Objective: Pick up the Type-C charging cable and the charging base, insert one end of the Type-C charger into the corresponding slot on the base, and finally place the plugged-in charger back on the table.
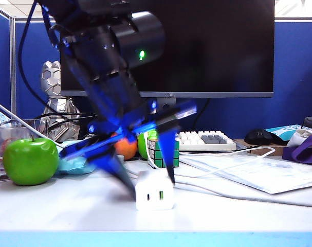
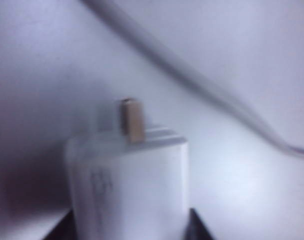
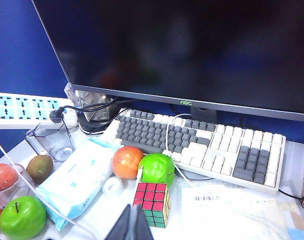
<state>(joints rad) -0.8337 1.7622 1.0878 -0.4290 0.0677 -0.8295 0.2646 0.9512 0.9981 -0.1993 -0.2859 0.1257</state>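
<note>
The white charging base (image 1: 154,198) stands on the table (image 1: 68,216) near its front edge, with the small dark slot (image 1: 148,196) and a green port facing outward. My left gripper (image 1: 151,186) reaches down over it, a finger against each side. In the left wrist view the base (image 2: 129,185) fills the space between the dark fingertips (image 2: 197,229), its metal prong (image 2: 132,120) pointing away. My right gripper (image 3: 133,207) hangs above the table, shut, with nothing between its fingers. The Type-C charging cable (image 3: 138,182) lies beside the Rubik's cube.
A Rubik's cube (image 1: 163,152) sits just behind the base, with an orange (image 3: 126,161) and a green apple (image 3: 157,169) beyond it. Another green apple (image 1: 31,160) and a wipes pack (image 3: 76,182) lie left. Keyboard (image 3: 192,145), papers (image 1: 258,172) and a thicker white cable (image 1: 238,198) lie right.
</note>
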